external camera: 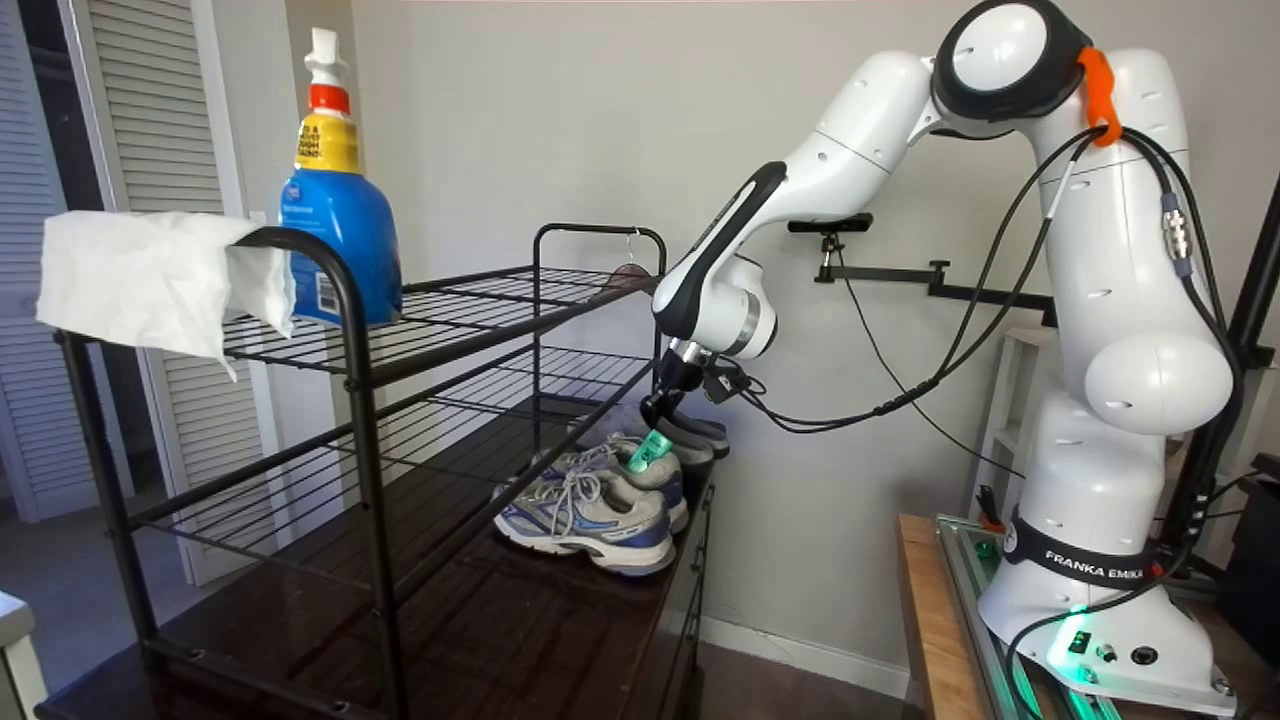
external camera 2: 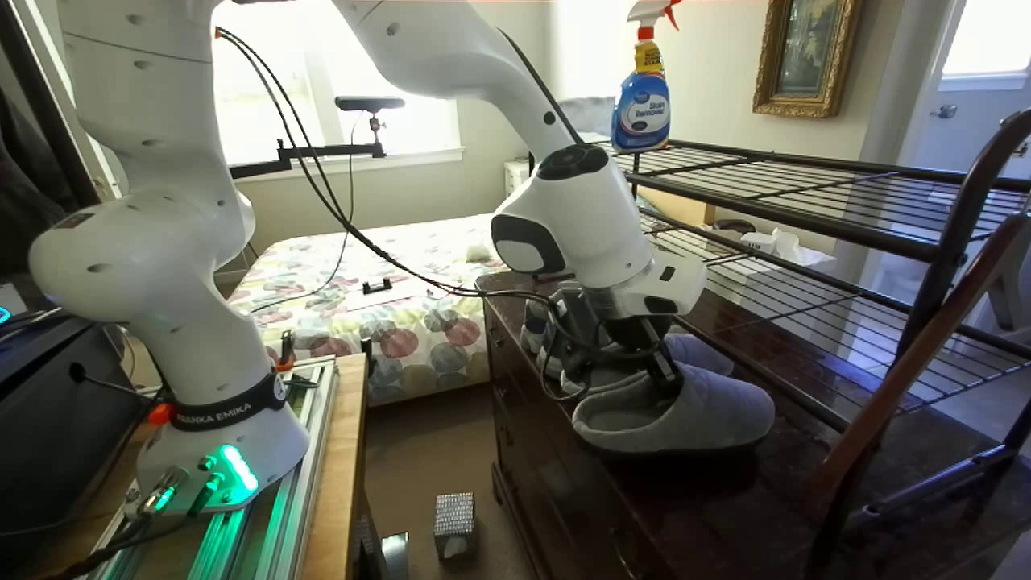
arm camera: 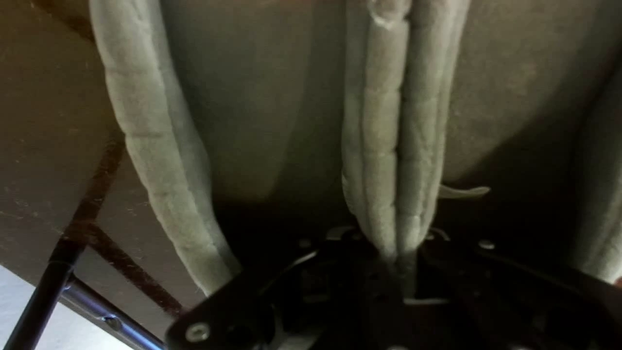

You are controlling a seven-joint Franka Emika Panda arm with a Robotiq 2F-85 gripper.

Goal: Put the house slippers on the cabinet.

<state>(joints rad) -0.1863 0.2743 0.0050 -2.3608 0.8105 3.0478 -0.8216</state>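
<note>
The light grey house slippers sit side by side at the edge of the dark brown cabinet (external camera: 480, 640), behind the sneakers, in an exterior view (external camera: 695, 437). The near slipper (external camera 2: 701, 419) shows large in an exterior view, with the far slipper (external camera 2: 705, 354) partly hidden behind it. My gripper (external camera 2: 667, 372) points down between them. In the wrist view the gripper (arm camera: 392, 243) is shut on the two adjoining slipper edges (arm camera: 384, 126), pressed together between the fingers. I cannot tell whether the soles touch the cabinet top. The gripper is partly hidden in an exterior view (external camera: 658, 408).
Grey-white laced sneakers (external camera: 600, 515) stand beside the slippers on the cabinet. A black wire rack (external camera: 372, 470) stands on the cabinet close to the gripper. It carries a blue spray bottle (external camera: 342, 240) and a white cloth (external camera: 150, 275). A reddish-brown wooden piece (external camera 2: 926, 354) leans at the rack.
</note>
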